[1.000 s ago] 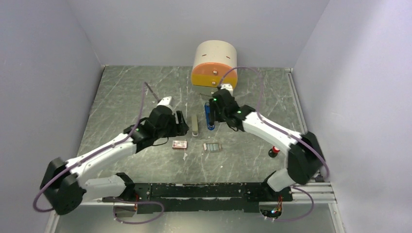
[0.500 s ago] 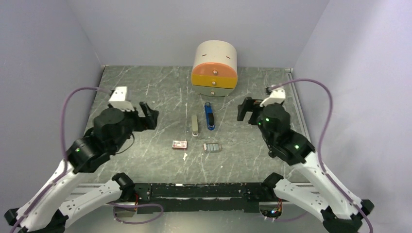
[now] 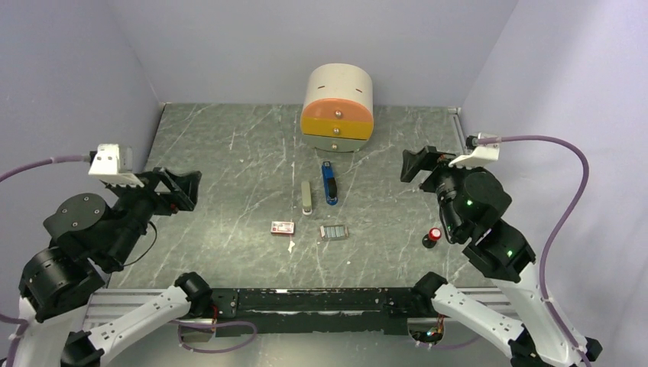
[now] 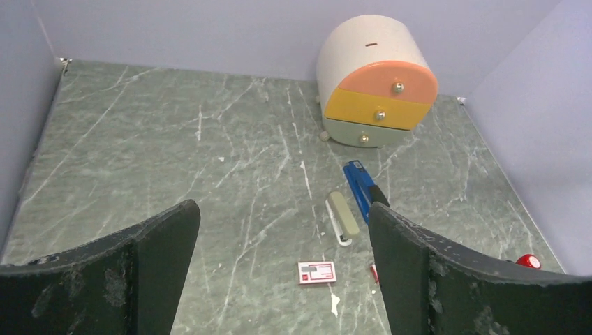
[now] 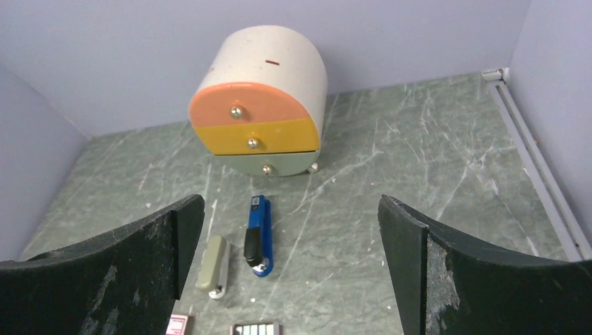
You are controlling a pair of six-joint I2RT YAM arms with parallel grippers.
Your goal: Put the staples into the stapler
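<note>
Loading has not begun — the silvery ribbed staples block (image 3: 334,232) lies on the desk (image 3: 229,153) near the blue stapler (image 3: 329,183); left fingers (image 4: 139,272) and right fingers (image 5: 139,265) are spread, empty.

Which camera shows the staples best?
The top external view: the staples lie whole and in the open there. The right wrist view cuts them off at its bottom edge, and I cannot see them in the left wrist view.

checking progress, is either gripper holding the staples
No: the staples lie on the table, apart from the left gripper and right gripper, both open.
</note>
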